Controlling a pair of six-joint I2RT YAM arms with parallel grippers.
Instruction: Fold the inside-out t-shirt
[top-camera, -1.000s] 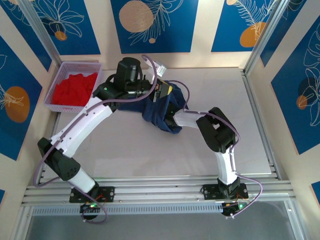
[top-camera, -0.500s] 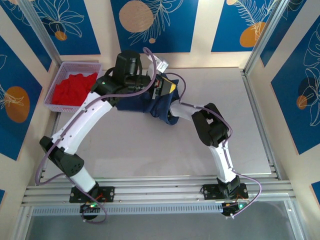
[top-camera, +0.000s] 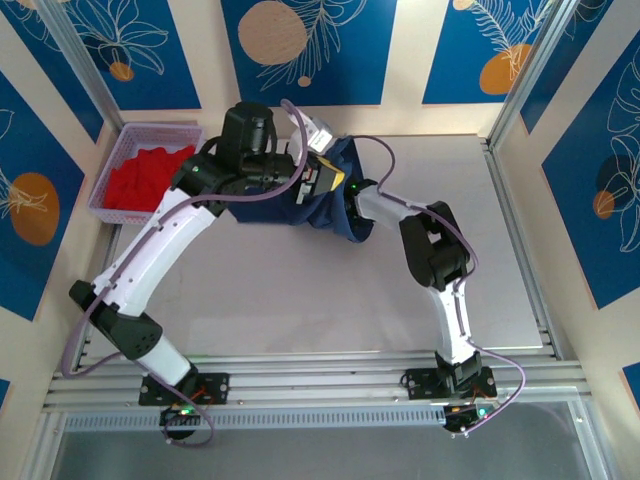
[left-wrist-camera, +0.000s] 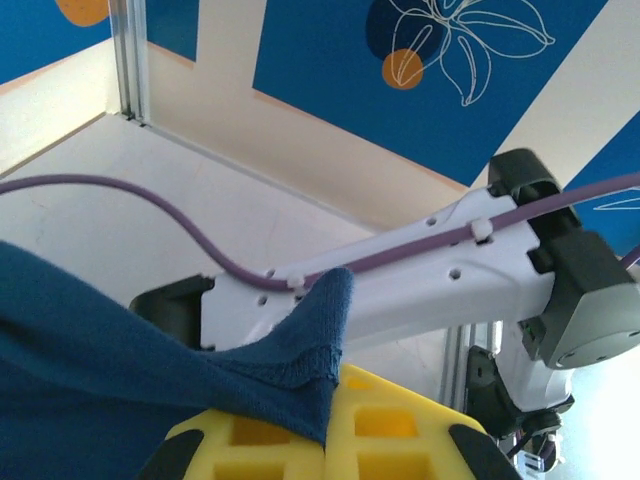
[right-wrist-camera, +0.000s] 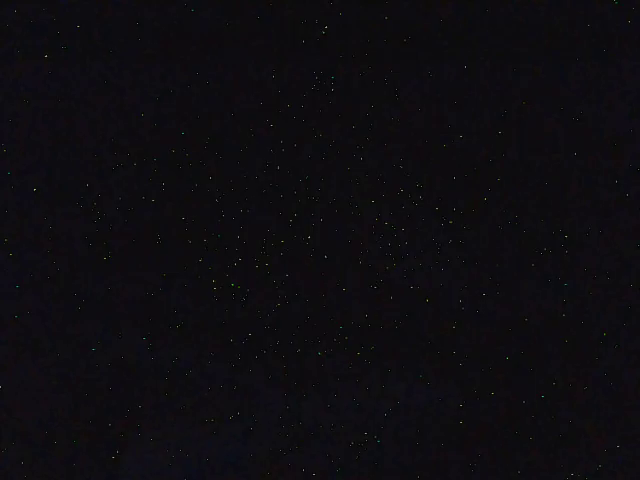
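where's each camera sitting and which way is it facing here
top external: above and behind the bases, looking down on the table; left arm, right arm, t-shirt and basket show
left wrist: on the left arm, facing the right wall past the left gripper shut on the t-shirt; right arm crosses beyond
right wrist: all black, facing can't be told
shared: top external and left wrist both show the t-shirt and right arm

Twin machines in white: the left arm (top-camera: 165, 245) and right arm (top-camera: 450, 320) pair glossy white shells with bulky black joint housings and black bases (top-camera: 185, 385). Purple cables (left-wrist-camera: 80, 184) are tied along them. The left gripper (left-wrist-camera: 328, 455) has bright yellow fingers (left-wrist-camera: 400, 440) with square recesses.
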